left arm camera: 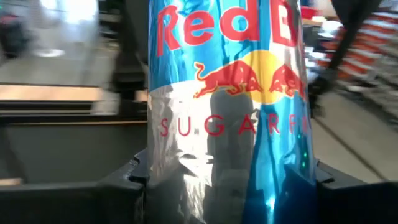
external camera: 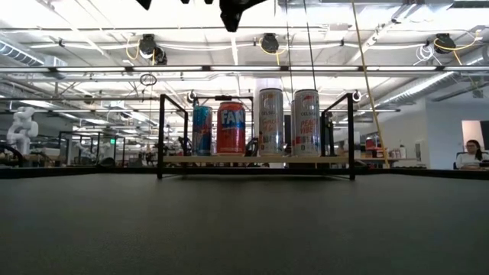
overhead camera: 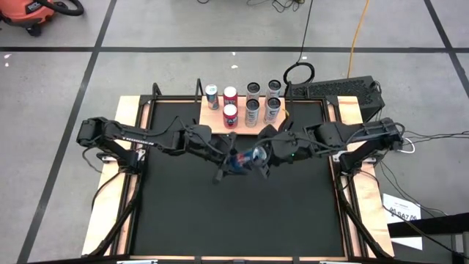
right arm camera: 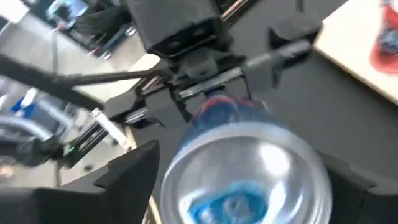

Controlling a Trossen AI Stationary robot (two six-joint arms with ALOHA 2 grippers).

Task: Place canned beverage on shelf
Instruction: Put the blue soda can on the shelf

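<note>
seven cans (overhead camera: 252, 103) crowding shelf (overhead camera: 207, 118), blue can (overhead camera: 248, 158) aloft

Both grippers meet at blue can (overhead camera: 248, 158) mid-table, apparently lifted; shelf (overhead camera: 245, 111) behind.

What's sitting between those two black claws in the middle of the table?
A blue-and-silver Red Bull can lies between the left gripper and the right gripper, above the black tabletop, seen from overhead.

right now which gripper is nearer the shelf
Right. The right gripper sits just in front of the shelf, near its middle, at one end of the blue can. The left gripper holds the can's other end, slightly farther back from the shelf.
</note>
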